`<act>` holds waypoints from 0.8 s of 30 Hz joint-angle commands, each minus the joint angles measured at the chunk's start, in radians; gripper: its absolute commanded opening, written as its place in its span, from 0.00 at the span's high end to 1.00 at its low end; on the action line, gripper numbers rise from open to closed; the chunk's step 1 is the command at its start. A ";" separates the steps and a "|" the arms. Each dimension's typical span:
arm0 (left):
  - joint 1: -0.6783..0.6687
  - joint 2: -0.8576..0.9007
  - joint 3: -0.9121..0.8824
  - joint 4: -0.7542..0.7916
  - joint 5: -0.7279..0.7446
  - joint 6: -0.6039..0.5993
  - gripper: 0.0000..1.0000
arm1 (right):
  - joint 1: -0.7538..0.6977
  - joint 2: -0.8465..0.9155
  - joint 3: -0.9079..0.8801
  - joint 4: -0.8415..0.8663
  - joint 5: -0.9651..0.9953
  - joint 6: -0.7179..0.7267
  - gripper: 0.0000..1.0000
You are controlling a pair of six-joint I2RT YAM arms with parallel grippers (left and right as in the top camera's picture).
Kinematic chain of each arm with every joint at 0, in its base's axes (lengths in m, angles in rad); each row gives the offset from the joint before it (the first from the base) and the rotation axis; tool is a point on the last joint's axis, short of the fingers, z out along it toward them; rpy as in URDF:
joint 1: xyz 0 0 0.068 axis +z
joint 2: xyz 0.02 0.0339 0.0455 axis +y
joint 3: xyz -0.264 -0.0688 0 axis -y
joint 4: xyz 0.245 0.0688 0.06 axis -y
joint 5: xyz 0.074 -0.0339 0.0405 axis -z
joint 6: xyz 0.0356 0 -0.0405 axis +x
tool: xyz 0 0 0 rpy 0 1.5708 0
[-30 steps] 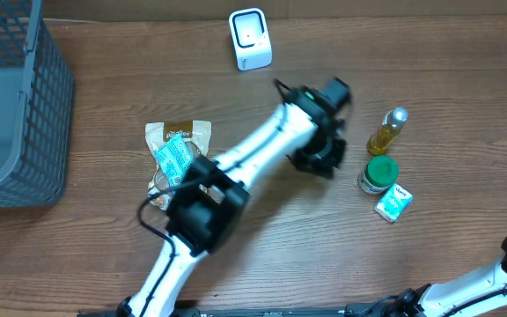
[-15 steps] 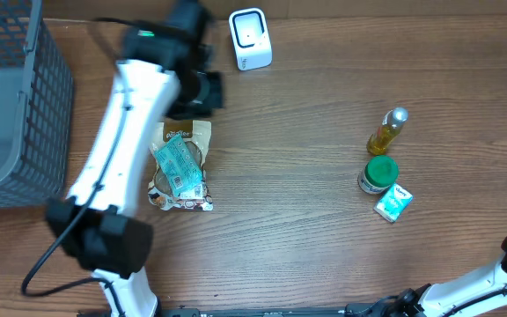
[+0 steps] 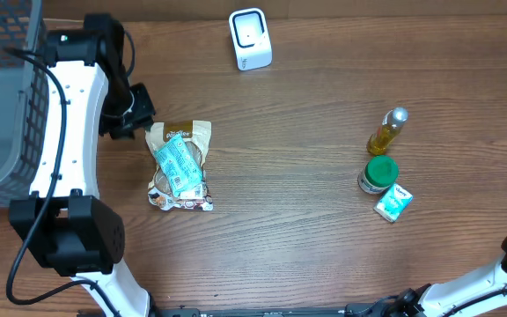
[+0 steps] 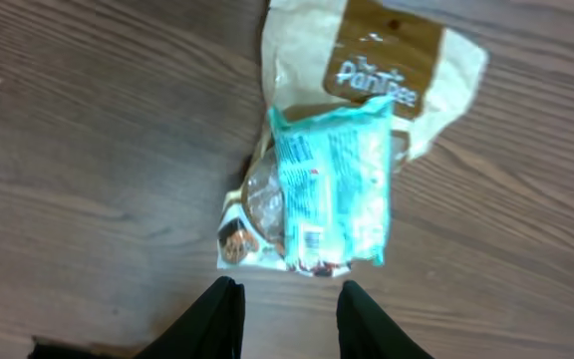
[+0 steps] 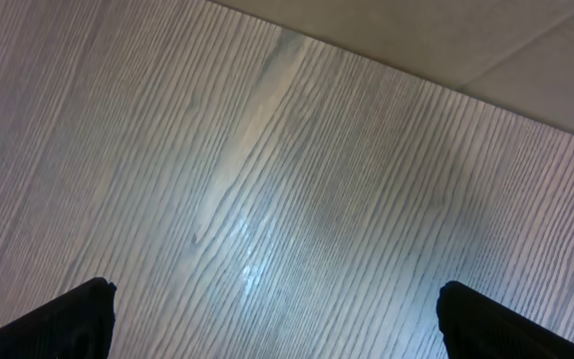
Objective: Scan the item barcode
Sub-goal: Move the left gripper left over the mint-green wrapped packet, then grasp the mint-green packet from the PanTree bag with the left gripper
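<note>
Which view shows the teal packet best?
The left wrist view: the teal packet fills the frame's middle, lying on the beige bag. Overhead shows it small; the right wrist view shows only wooden table.

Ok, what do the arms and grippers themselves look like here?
Left arm: white links, black joints, a black cable along it. Right arm: same white and black. Left gripper and right gripper: plain black fingers.

The left arm [image 3: 77,106] has white links, black joints and a thin black cable [image 3: 59,132] along it. The right arm [image 3: 478,286] seems white too, with black fingers [image 5: 68,319].
</note>
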 commanded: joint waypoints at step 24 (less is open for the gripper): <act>-0.018 0.003 -0.257 0.264 0.404 -0.053 0.65 | -0.001 -0.014 0.010 0.003 0.007 -0.001 0.00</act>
